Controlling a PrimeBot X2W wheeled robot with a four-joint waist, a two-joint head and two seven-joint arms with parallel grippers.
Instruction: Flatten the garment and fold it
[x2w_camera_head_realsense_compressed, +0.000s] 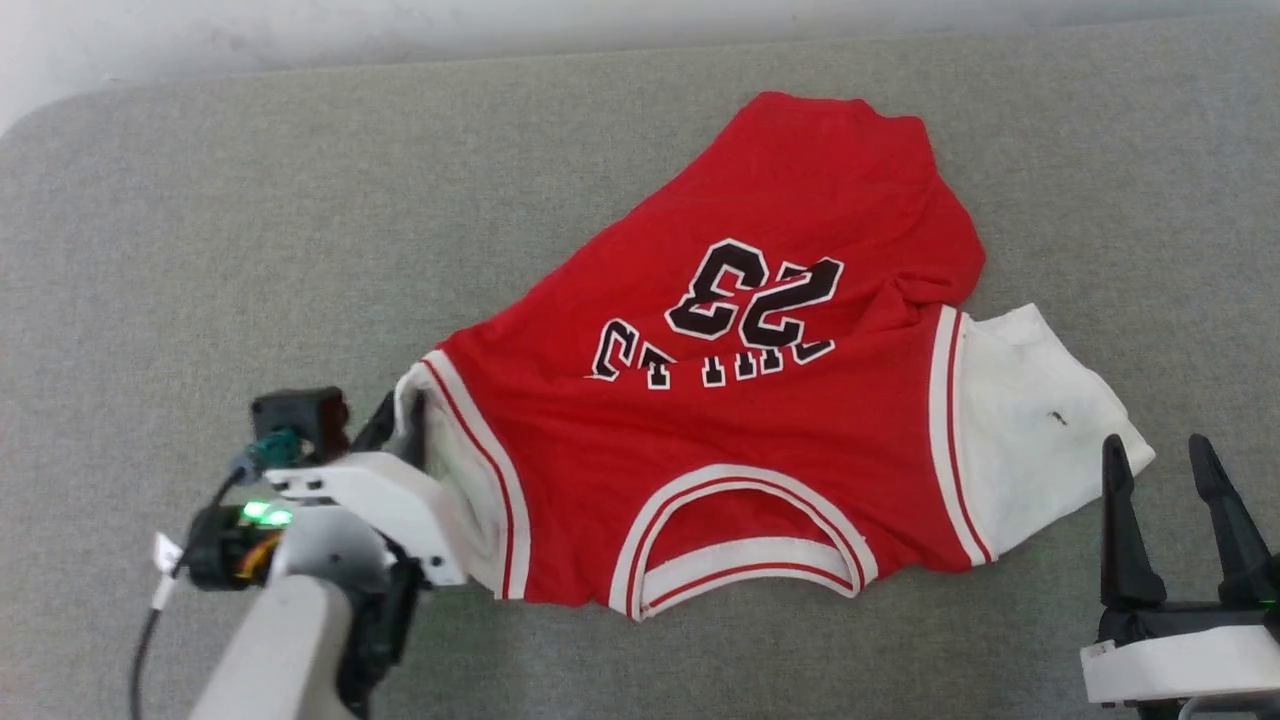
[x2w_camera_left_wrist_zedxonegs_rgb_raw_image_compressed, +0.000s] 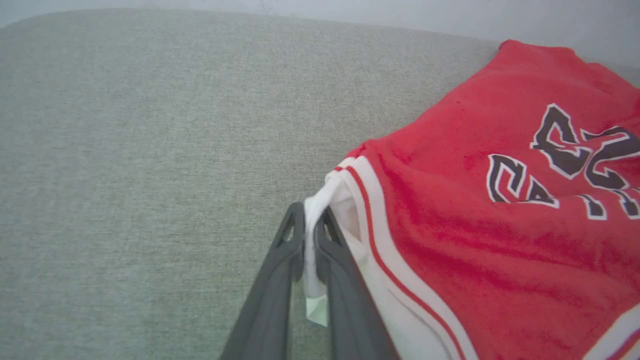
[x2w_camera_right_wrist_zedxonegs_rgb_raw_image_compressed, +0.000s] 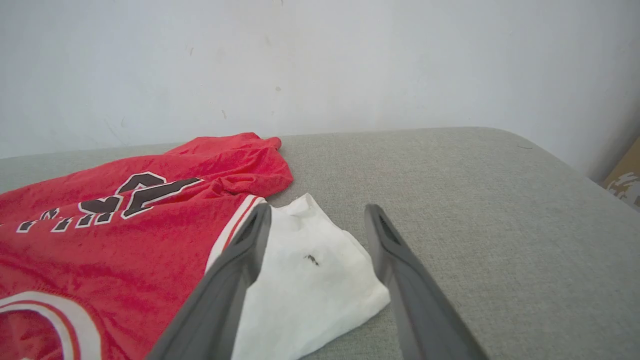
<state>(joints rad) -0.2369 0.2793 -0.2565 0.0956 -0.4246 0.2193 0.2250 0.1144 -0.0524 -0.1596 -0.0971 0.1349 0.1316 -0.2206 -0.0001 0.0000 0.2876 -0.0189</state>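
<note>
In the head view, one red jersey T-shirt (x2w_camera_head_realsense_compressed: 760, 430) lies number-side up on the grey desk (x2w_camera_head_realsense_compressed: 200, 250), with two white sleeves. The left gripper (x2w_camera_head_realsense_compressed: 400, 425) is at one sleeve and the right gripper (x2w_camera_head_realsense_compressed: 1165, 460) stands wide near the other. The left wrist view settles the grip (sleeve hem pinched between closed fingers). The right wrist view adds a pale wall (x2w_camera_right_wrist_zedxonegs_rgb_raw_image_compressed: 350, 60) and a dark speck (x2w_camera_right_wrist_zedxonegs_rgb_raw_image_compressed: 311, 259) on the free sleeve.

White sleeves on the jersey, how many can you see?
2. The sleeve on the robot's left is pinched in the left hand; the sleeve on its right lies spread on the grey surface by the open right hand.
</note>
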